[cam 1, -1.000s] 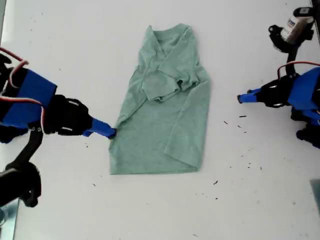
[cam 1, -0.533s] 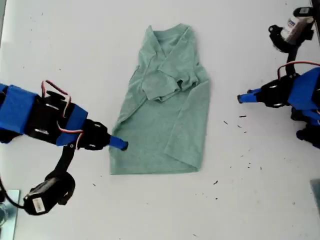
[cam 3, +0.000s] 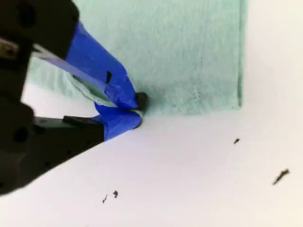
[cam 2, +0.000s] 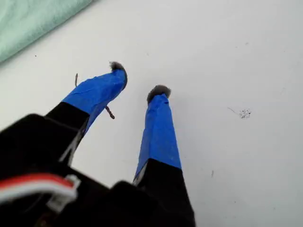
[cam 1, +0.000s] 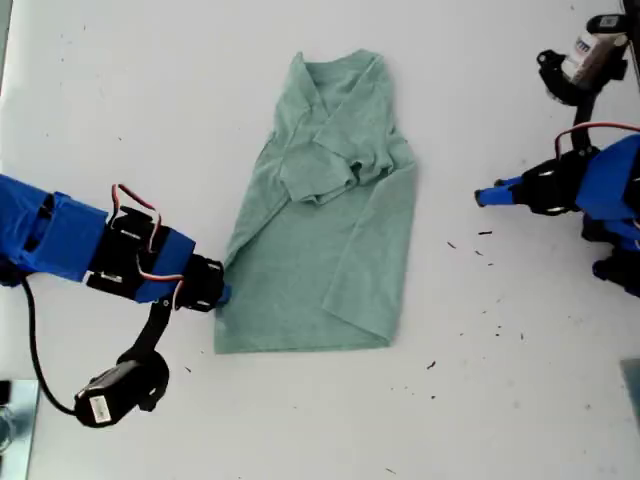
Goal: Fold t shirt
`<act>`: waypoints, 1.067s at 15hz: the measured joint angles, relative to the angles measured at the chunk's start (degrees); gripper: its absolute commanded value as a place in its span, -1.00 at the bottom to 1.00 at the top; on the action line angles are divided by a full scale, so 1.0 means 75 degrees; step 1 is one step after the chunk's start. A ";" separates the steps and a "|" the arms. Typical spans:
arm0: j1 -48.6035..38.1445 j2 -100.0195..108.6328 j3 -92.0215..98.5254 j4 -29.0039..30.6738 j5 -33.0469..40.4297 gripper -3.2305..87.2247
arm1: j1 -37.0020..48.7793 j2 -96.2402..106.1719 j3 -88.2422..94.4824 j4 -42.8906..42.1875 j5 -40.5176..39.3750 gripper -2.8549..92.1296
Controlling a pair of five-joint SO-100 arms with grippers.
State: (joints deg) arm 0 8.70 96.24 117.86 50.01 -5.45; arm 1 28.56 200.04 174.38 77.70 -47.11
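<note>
On the white table [cam 1: 120, 90] the t shirt [cam 1: 330, 230] lies near the middle of the exterior view, partly folded, with its neckline toward the top of that view, one sleeve turned in over the chest, and the hem toward the bottom. At the exterior view's left, my second gripper [cam 1: 222, 295] is at the shirt's long edge, low down near the hem corner; from that camera the arm's black and blue body covers the tips, so the grip itself cannot be read there. The second wrist view settles it: my second gripper [cam 3: 137, 109] has its blue-taped jaws closed together on a thin lip of the t shirt [cam 3: 189, 47] at the fabric's edge, with the cloth lying flat beyond the pinch and a few dark specks [cam 3: 110, 196] on the table nearby. At the exterior view's right, my first gripper [cam 1: 482, 197] hangs well apart from the cloth. Its own camera shows my first gripper [cam 2: 138, 81] with jaws apart over bare table, only a corner of the t shirt [cam 2: 28, 21] in sight
</note>
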 measured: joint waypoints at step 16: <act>-0.0879 -0.6023 -0.8707 0.0562 0.2227 -0.34 | 0.0000 0.0000 0.0000 0.0000 0.0000 -0.68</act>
State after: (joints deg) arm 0 2.11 51.06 52.56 54.23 11.25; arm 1 28.56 200.04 174.38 77.70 -47.11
